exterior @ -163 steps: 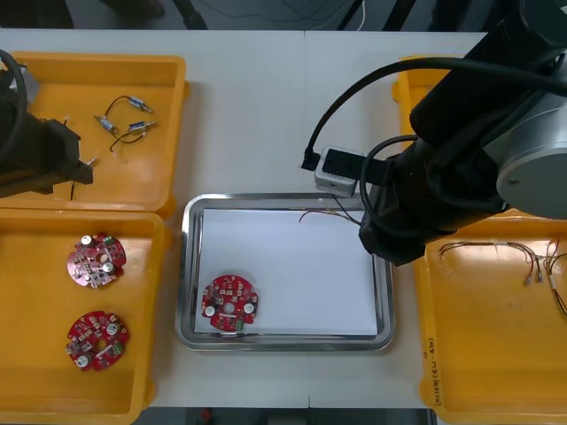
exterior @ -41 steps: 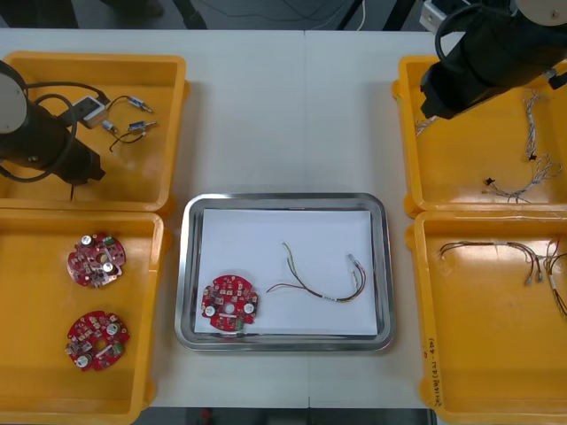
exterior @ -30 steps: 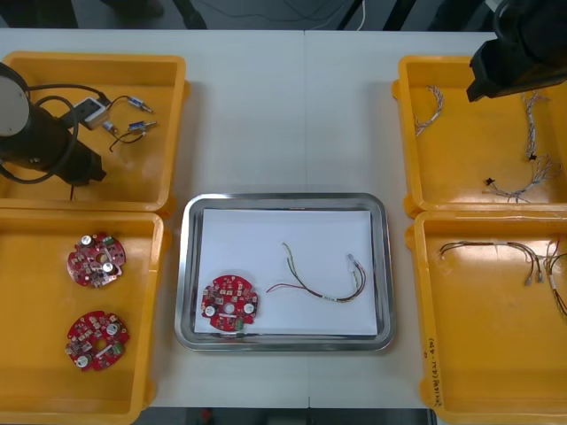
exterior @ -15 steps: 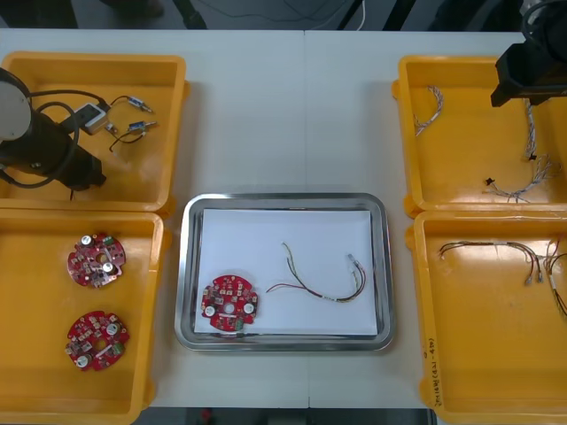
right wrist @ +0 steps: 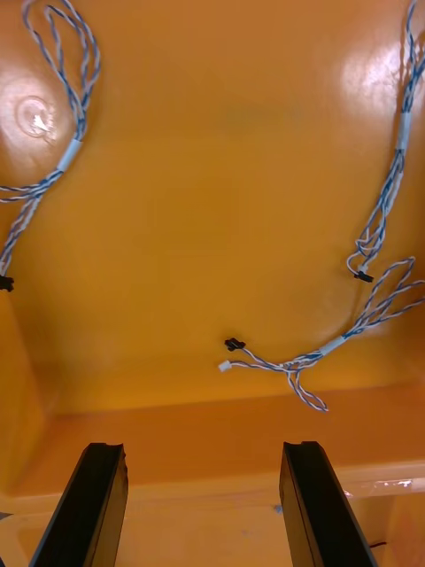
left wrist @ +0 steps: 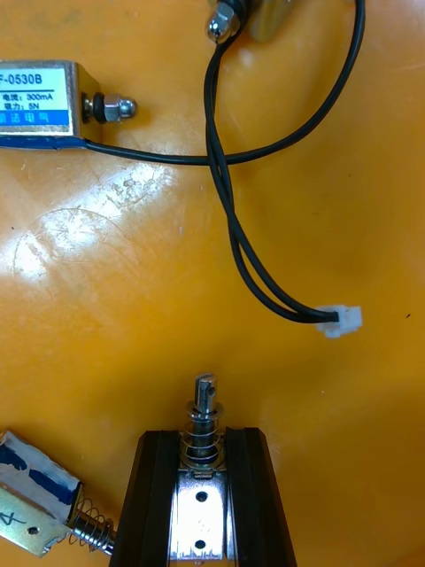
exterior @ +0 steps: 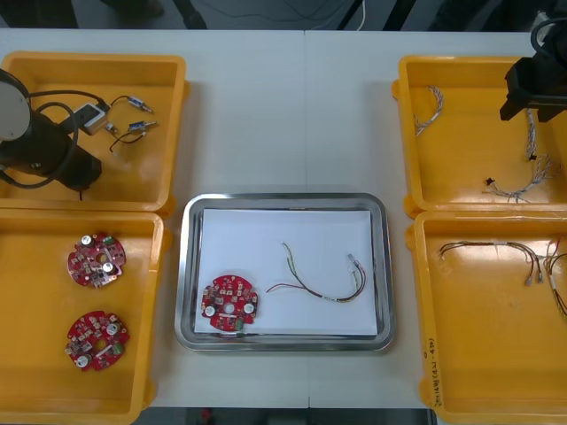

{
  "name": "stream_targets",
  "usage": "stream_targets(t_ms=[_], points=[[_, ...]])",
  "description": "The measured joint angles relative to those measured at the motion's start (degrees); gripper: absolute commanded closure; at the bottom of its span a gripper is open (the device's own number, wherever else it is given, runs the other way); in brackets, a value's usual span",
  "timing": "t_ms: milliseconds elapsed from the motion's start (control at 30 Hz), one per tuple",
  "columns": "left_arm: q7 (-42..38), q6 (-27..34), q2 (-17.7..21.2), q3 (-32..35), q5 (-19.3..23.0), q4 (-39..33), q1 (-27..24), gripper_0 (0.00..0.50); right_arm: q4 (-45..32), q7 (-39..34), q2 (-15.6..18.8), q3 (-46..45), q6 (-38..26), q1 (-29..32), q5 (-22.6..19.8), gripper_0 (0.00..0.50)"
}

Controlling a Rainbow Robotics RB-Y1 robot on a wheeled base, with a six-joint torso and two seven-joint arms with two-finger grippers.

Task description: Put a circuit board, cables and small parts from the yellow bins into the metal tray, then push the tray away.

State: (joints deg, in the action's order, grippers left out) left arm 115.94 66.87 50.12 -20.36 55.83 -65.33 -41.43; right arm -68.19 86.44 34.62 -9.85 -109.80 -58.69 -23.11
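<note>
Front view: metal tray sits centre btwn yellow bins, bare table beyond its far rim. Red circuit board & red/yellow cable lie inside. In far-left bin, left gripper clamps a sprung small metal part. Over far-right bin, right gripper is spread wide above blue/white cables.

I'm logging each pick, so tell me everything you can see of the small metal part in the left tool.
The small silvery metal part sits clamped between the black fingers of the robot's left tool, over a yellow plastic bin's floor. Its flat shiny body shows two holes; a coiled spring and slotted pin poke past the fingertips, clear of the black cable's white plug.
</note>
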Motion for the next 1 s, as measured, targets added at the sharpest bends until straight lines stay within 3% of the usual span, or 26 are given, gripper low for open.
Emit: stream_targets(t_ms=[467,1000], points=[[0.01,0.41,0.00,0.07,0.57,0.08,-0.07,0.500,-0.29,0.00,2.56,-1.37,4.77,3.93,-1.82,0.000],[0.00,16.77,-0.14,12.51,-1.48,-2.04,-0.26,0.500,-10.35,-0.01,2.46,-1.58,9.91,15.05,-4.82,0.000]])
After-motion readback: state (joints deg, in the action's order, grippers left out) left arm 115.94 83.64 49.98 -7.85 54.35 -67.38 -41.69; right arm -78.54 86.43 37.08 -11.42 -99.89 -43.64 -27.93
